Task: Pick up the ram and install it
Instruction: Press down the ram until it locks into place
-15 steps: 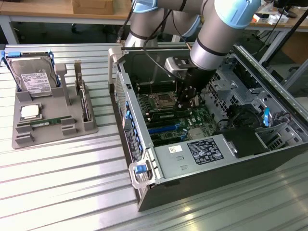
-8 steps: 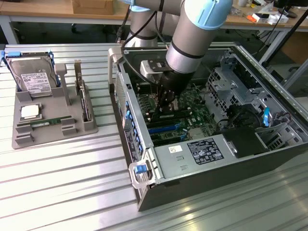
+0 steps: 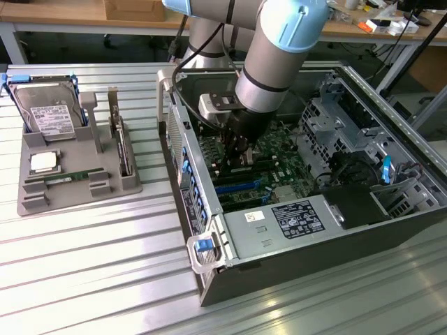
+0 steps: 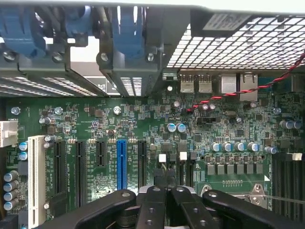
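The ram (image 3: 68,177), a narrow green stick, lies flat in a slot of the grey tray (image 3: 42,202) at the exterior view's left, in front of the silver processor chip. My gripper (image 3: 237,155) is far from it, lowered inside the open computer case (image 3: 279,272) just above the motherboard (image 3: 269,164). In the wrist view the gripper (image 4: 167,191) hangs over the green motherboard (image 4: 143,124) close to the expansion slots, its black fingers (image 4: 155,207) pressed together. I see nothing held between them.
The tray also holds a grey hard drive (image 3: 47,112), the processor chip (image 3: 43,162) and an upright card (image 3: 124,150). Inside the case are blue expansion-slot latches (image 4: 126,33), a mesh panel (image 4: 238,45), a red-black wire (image 4: 248,90) and a power supply (image 3: 293,220).
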Motion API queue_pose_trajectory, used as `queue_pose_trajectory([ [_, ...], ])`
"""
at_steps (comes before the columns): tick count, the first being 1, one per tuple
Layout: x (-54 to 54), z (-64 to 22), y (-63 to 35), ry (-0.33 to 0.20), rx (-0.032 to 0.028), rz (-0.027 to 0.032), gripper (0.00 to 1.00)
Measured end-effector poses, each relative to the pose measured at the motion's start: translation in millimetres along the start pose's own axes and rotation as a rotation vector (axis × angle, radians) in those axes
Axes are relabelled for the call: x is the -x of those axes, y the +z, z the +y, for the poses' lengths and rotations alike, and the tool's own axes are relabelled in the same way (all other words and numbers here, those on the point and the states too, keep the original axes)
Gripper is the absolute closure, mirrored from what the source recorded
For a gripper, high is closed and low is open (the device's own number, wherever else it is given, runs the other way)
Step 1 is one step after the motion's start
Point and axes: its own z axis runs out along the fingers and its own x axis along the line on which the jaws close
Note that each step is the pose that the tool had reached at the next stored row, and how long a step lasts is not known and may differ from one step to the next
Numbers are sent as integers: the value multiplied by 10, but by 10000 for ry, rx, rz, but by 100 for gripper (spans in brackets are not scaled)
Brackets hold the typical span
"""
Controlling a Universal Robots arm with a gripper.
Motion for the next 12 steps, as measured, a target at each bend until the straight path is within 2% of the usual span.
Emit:
queue_pose_trajectory([
  [4,10,6,-78,0,-10,7,89],
  [9,100,12,-66,4,-9,91,89],
  [12,58,22,-66,3,-9,108,89],
])
